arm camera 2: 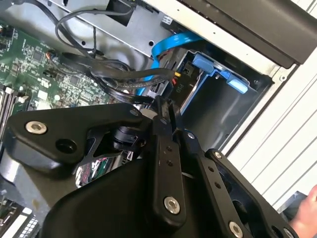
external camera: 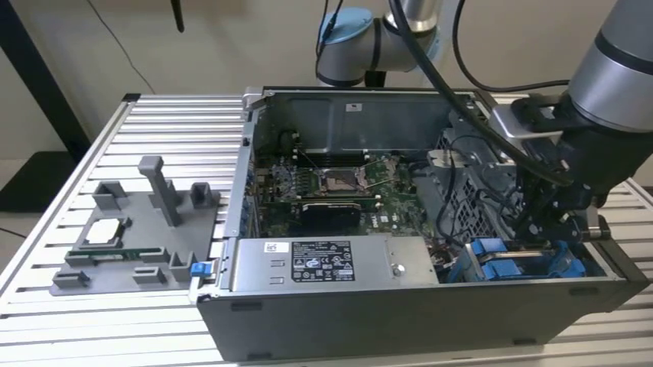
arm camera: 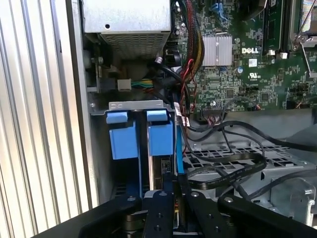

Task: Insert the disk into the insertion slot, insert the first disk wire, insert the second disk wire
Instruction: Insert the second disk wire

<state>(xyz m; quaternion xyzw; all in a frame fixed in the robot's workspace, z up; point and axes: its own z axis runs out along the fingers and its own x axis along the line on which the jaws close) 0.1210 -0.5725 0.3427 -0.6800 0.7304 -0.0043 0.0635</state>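
The gripper (arm camera: 168, 191) lies nearest the lens in both wrist views, its black fingers (arm camera 2: 166, 126) drawn narrow, tips close together at the edge of the disk (arm camera: 157, 176); whether they clamp anything cannot be told. The disk stands on edge in the insertion slot (arm camera: 134, 105), its blue carrier frame showing as two blue tabs side by side under the grey bay rim. In the exterior view the gripper (external camera: 540, 229) reaches down into the corner of the open computer case (external camera: 408, 321) toward the exterior view's right, directly above the blue carriers (external camera: 510, 264).

Inside the case sit a green motherboard (external camera: 326, 183), a silver power supply box (external camera: 326, 264) along the near wall, and black cables (arm camera: 223, 163) looped over a perforated metal plate beside the bay. A blue flat cable (arm camera 2: 171, 42) curves above the bay in the second wrist view.

The case rests on a ribbed aluminium table (external camera: 153, 115). A grey parts fixture (external camera: 133, 237) holding a memory stick and a processor stands on the table toward the exterior view's left, well apart from the arm.
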